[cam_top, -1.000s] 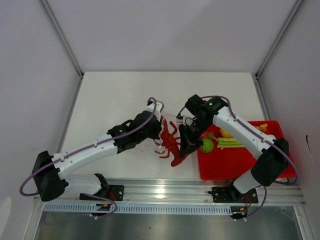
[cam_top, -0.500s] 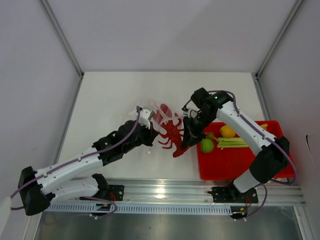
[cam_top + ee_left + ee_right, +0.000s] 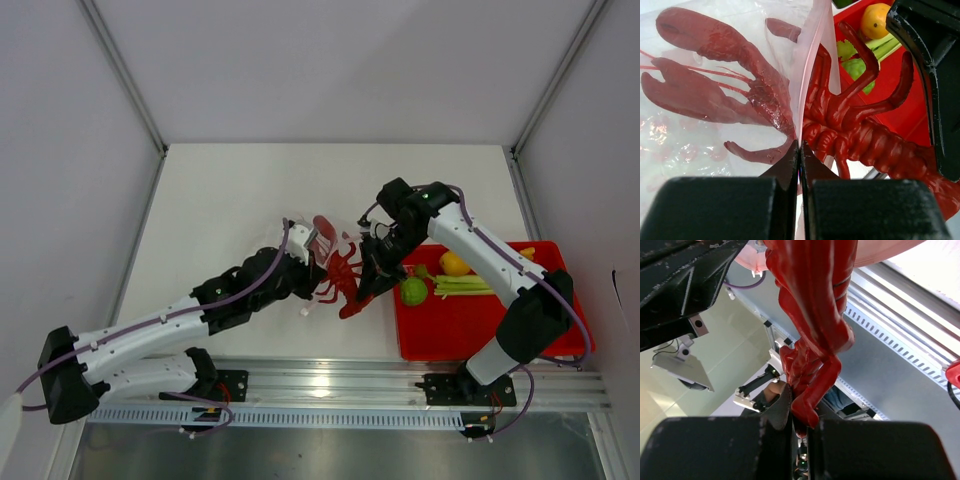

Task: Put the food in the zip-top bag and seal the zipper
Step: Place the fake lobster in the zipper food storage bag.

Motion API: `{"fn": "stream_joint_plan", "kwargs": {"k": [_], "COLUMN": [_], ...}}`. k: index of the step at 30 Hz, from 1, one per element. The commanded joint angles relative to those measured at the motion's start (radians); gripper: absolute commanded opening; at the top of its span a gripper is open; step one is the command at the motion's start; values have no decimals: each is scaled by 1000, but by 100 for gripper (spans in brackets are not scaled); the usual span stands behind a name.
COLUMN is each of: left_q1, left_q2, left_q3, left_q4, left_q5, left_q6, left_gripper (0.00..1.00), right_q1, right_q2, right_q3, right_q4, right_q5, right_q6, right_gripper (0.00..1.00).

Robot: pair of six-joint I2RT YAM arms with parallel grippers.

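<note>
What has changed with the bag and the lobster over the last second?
The left gripper, shut on the zip-top bag, swung it left and toward the table's near side, then back over the lobster. The lobster's claws now lie inside the bag, with its tail outside. The right gripper kept its pinch on the tail and barely shifted. Nothing was released. The food in the red tray stayed put.

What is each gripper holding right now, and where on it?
The left gripper pinches the bag at its mouth edge; the right gripper pinches the lobster by its tail end.
</note>
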State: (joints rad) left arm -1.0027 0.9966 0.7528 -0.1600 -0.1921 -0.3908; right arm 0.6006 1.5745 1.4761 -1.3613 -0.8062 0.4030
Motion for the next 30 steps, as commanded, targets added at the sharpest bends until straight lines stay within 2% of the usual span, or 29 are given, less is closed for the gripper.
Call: {"fn": "stream_joint_plan", "kwargs": {"k": [1, 6, 9, 12, 22, 30], "left_q1": [-13, -13, -11, -11, -13, -19], "left_q2": [4, 14, 25, 48, 2, -41], "left_q3": [-3, 19, 46, 86, 23, -40], "left_q4": [51, 31, -28, -67, 26, 89], "left_q5": [-15, -69, -182, -222, -84, -50], "left_q6": [-6, 27, 33, 32, 13, -19], "left_gripper": [1, 1, 1, 1, 1, 1], "right_q1": [-8, -12, -10, -10, -41, -47], "right_q2": [-14, -28, -45, -65, -53, -19], "right_q3": [27, 16, 6, -31, -10, 18], "right_q4": [-94, -102, -121, -116, -105, -94], "right_q5": [-83, -103, -73, -71, -90, -102], "right_q6": [3, 3, -9, -10, 2, 11], "right_gripper": [0, 0, 0, 0, 0, 0]}}
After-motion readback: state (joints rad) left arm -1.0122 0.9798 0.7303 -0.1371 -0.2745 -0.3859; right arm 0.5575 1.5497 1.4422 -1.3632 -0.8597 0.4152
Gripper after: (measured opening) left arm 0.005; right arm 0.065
